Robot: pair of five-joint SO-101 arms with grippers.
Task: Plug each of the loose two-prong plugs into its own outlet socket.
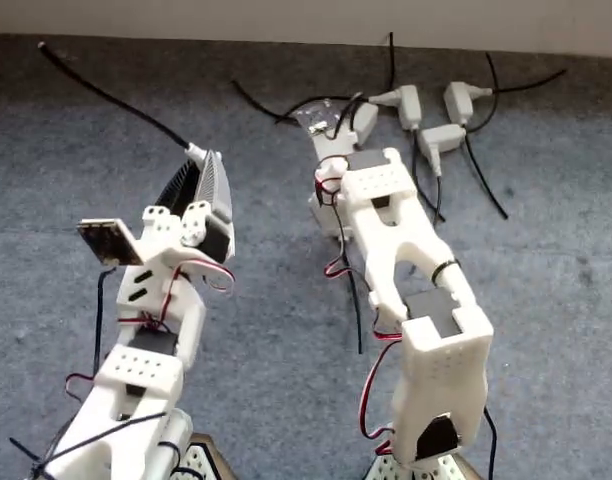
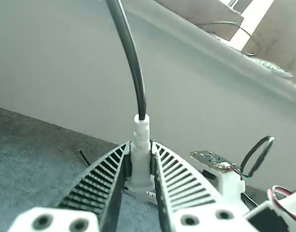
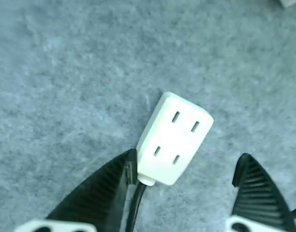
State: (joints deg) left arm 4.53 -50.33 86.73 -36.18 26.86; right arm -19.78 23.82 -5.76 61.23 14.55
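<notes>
Left pincer (image 2: pixel 140 158): closed on the white plug (image 2: pixel 140 126), clamped across its body just below the collar. The black cord (image 2: pixel 131 53) is seen rising free from it. In the high view the plug is held off the table (image 1: pixel 546 300) at 10 o'clock. The prongs are hidden.

Right pincer (image 3: pixel 186 160): spread wide over the white outlet block (image 3: pixel 176 137), which lies flat with its slots up at 12 o'clock on the table. One finger is just beside its cord end.

Handling, as judged: plug and block are taken to be light, hard, smooth plastic, liable to twist or slip. The cords look springy and may tug. The block is best gripped across its long sides, with the slots kept uncovered.

Further white cord ends (image 1: pixel 441 140) are noted at 1 o'clock.
</notes>
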